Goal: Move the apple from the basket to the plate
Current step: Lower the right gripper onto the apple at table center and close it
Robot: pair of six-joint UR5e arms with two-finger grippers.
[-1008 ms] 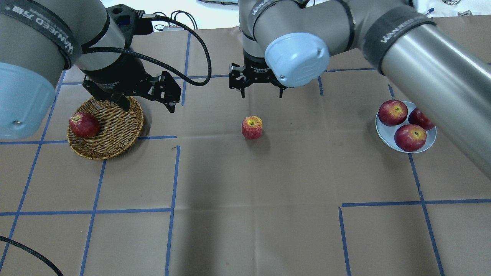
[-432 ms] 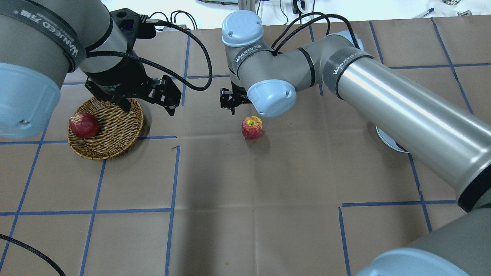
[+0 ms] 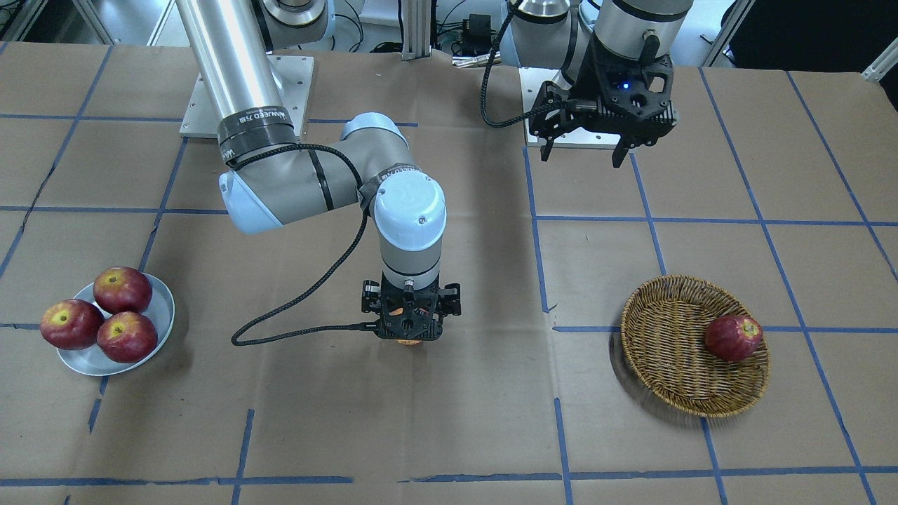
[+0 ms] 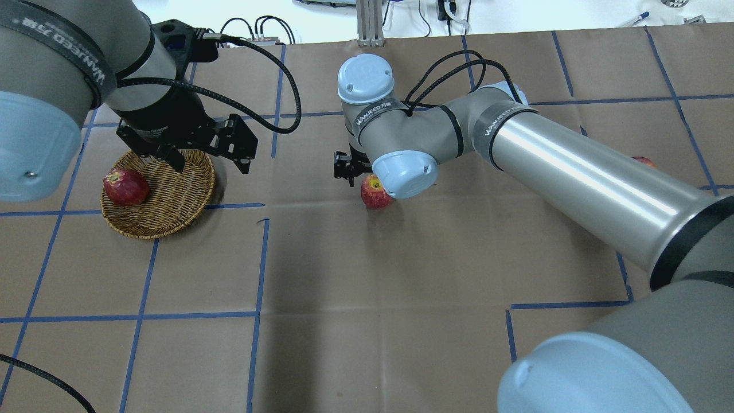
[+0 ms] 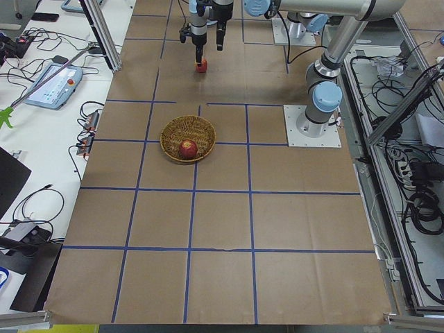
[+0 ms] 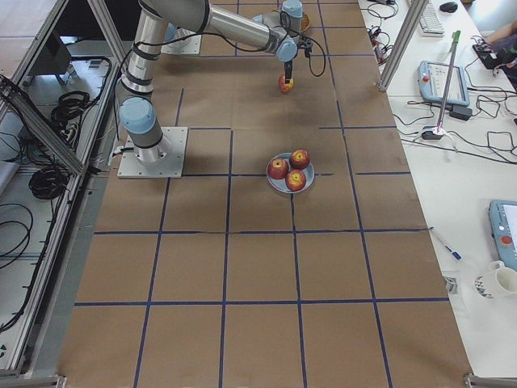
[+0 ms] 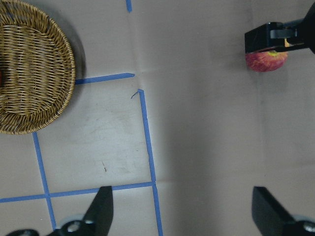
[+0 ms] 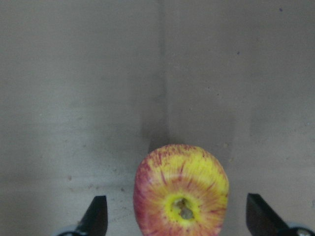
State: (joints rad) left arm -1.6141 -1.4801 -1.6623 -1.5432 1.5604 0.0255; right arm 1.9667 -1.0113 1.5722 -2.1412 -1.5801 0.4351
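Observation:
The yellow, red-streaked apple (image 8: 181, 189) stands on the brown table paper at mid-table, also in the overhead view (image 4: 373, 193) and the left wrist view (image 7: 266, 62). My right gripper (image 8: 179, 219) is open, low over it, one finger on each side and not touching; it also shows in the front view (image 3: 410, 317). My left gripper (image 4: 206, 154) is open and empty, high above the bare paper beside the wicker basket (image 4: 172, 198). The pale plate (image 3: 163, 312) sits at the robot's far right; the right arm hides it in the overhead view.
A dark red apple (image 4: 125, 187) lies in the basket's left side, also seen from the front (image 3: 733, 337). Three red apples (image 3: 98, 315) fill the plate. The right arm (image 4: 573, 178) stretches across the table's right half. Blue tape lines grid the paper.
The right arm has stretched out and lowered, bringing its open gripper down over the streaked apple. The left gripper has shifted slightly left. The apples have not moved.

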